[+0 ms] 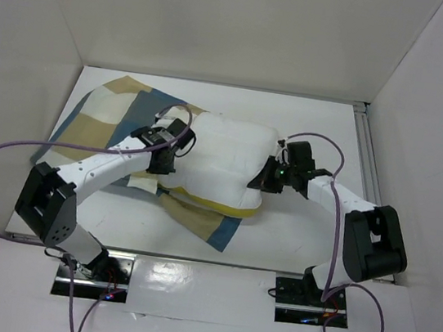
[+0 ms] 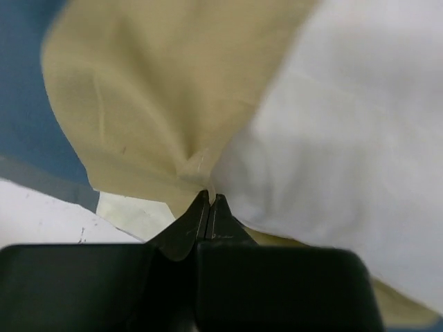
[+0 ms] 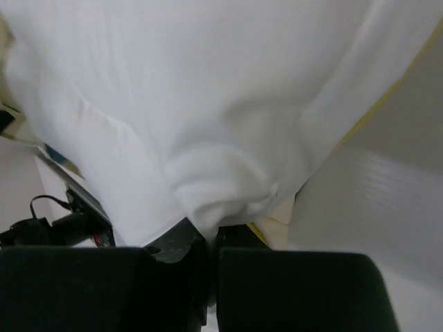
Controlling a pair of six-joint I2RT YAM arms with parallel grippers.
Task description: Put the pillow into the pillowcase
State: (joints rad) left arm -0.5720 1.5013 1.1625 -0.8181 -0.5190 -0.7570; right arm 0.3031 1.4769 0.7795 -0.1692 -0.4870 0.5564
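Observation:
The white pillow [image 1: 226, 160] with a yellow band lies mid-table, on top of the blue, tan and cream pillowcase [image 1: 113, 114], which spreads to the left and under it. My left gripper [image 1: 167, 157] is at the pillow's left end, shut on a tan fold of the pillowcase [image 2: 152, 97] beside the white pillow [image 2: 346, 138]. My right gripper [image 1: 262, 180] is at the pillow's right end, shut on a bunch of white pillow fabric [image 3: 221, 187]. The pillow's left end is partly hidden by the left gripper.
White walls enclose the table on three sides. A metal rail [image 1: 367, 166] runs along the right edge. A pillowcase corner [image 1: 217, 230] sticks out toward the table's front edge. Purple cables [image 1: 9, 149] loop from both arms.

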